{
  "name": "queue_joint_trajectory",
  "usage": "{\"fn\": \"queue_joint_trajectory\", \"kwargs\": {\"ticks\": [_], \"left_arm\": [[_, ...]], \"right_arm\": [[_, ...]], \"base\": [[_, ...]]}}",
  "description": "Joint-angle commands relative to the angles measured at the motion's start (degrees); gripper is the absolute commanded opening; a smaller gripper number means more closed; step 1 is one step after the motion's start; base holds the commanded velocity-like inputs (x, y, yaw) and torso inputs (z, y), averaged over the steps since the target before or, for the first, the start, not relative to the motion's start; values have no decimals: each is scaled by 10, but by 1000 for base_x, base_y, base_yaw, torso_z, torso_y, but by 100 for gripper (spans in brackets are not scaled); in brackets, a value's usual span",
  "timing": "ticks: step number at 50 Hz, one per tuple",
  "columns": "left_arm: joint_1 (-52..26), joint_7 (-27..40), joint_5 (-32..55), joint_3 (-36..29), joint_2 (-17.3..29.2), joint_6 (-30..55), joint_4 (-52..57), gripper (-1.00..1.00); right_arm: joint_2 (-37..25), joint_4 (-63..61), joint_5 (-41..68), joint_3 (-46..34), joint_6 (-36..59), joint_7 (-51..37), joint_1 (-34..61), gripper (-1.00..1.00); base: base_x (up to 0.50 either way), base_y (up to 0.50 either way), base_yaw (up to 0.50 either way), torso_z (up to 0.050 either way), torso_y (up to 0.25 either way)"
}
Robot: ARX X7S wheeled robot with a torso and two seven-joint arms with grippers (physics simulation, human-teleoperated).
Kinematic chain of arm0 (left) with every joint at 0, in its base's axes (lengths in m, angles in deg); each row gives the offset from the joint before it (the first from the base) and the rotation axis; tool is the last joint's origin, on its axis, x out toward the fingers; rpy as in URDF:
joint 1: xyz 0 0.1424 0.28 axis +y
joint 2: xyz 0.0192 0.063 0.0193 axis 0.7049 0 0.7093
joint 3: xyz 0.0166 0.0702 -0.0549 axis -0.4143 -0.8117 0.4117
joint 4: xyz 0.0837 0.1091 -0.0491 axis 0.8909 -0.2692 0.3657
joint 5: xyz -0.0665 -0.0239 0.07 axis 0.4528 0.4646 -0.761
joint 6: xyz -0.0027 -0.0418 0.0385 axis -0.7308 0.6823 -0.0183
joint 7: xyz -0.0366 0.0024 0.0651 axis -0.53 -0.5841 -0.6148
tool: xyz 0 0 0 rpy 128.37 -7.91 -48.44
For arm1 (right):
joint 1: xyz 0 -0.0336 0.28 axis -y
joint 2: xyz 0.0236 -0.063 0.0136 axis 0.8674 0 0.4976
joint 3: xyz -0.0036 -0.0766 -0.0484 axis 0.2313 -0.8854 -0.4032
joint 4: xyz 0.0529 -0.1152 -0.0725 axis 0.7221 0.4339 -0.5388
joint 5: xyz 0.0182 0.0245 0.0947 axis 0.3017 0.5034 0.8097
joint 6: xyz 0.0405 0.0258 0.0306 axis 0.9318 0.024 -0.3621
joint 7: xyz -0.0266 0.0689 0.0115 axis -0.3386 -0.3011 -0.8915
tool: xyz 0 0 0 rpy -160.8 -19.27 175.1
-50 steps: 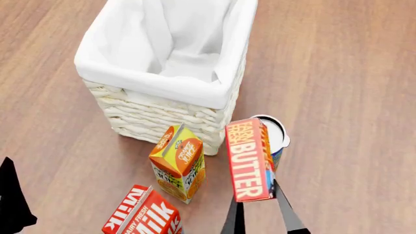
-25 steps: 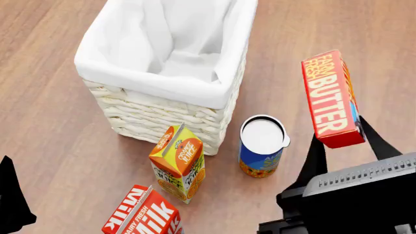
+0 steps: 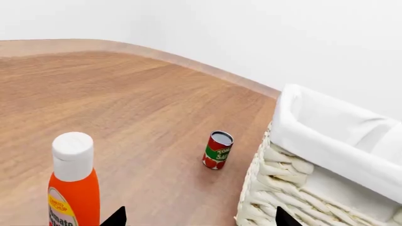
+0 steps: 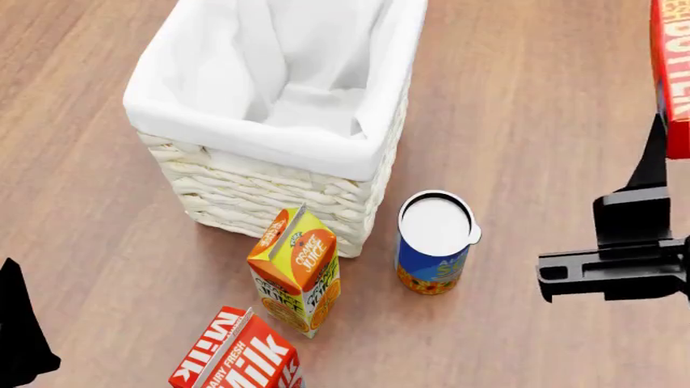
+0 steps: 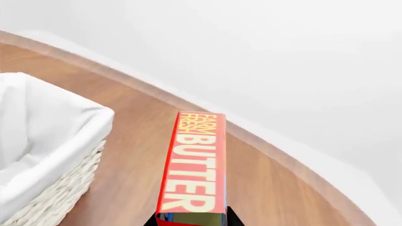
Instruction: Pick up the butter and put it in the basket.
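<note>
So your right claw point(image 5: 191, 221) is clamped on the butter point(image 5: 193, 167) by its low end, box upright and lifted clear of the table. Basket point(image 4: 258, 137) sits well off to the claw's left, probably lower. Left claw's grip: empty.

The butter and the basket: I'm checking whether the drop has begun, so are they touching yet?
Apart. The head view shows the butter held up by the right gripper at the far right edge, with bare wood floor between it and the basket.
</note>
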Motion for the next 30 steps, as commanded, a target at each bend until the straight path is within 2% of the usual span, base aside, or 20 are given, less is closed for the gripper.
{"fn": "queue_joint_trajectory", "kwargs": {"ticks": [1, 7, 18, 30], "left_arm": [[0, 5, 5, 1, 0, -1, 2, 100], [1, 6, 5, 1, 1, -2, 4, 100], [2, 14, 12, 5, 4, 0, 11, 100], [8, 14, 11, 0, 3, -5, 15, 100]], "right_arm": [[-1, 99, 6, 40, -22, 15, 106, -100], [-3, 162, 44, 43, -4, -17, 162, -100], [-2, 242, 121, 58, 21, -84, 199, -100], [-3, 338, 232, 132, 30, -183, 252, -100]], "base": [[0, 0, 0, 0, 0], [0, 0, 0, 2, 2], [0, 0, 0, 0, 2], [0, 0, 0, 1, 2]]}}
